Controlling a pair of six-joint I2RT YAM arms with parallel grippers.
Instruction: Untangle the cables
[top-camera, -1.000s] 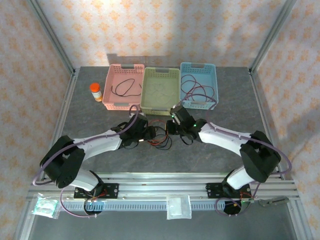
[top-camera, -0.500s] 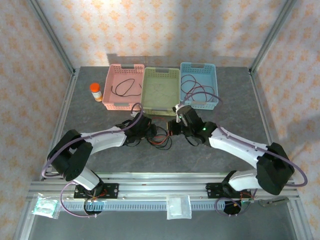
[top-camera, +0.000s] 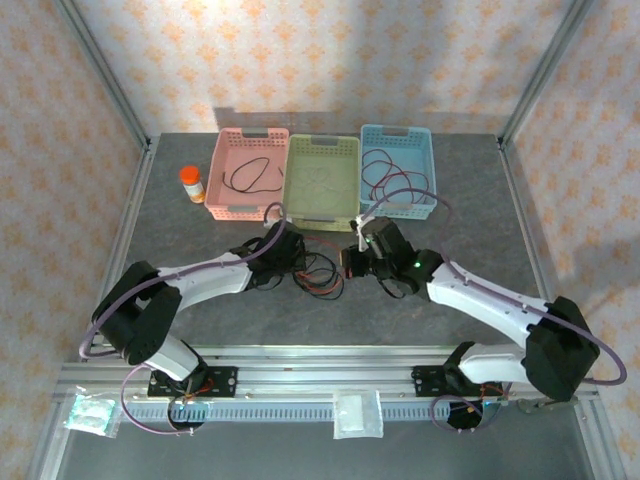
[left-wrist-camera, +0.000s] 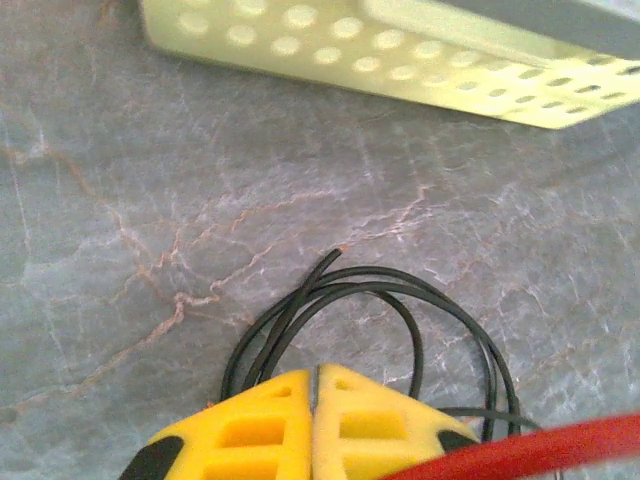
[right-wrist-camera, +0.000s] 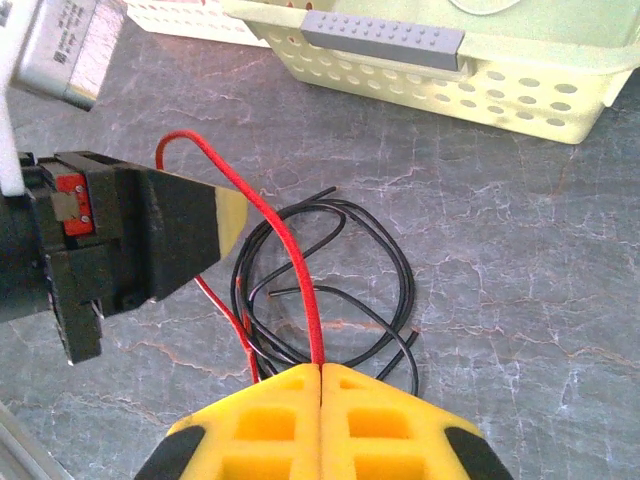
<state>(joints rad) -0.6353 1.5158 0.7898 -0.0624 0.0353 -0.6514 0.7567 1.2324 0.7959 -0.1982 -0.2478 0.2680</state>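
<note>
**Right wrist view: red cable pinched, snag risk at the black coil**

Your right gripper (right-wrist-camera: 320, 368) has its fingers pressed together on the red cable (right-wrist-camera: 280, 238) at lower centre of frame. There the red cable crosses over the black cable (left-wrist-camera: 372, 283), which lies coiled on the table (right-wrist-camera: 520, 300). If you pull sideways, the red strand will likely drag or tighten the black loops. Your left gripper (left-wrist-camera: 314, 372) is pressed together at the coil's edge; whether it pins a black strand cannot be told. The green basket (right-wrist-camera: 520, 90) stands close at top of frame and limits forward travel.
</note>
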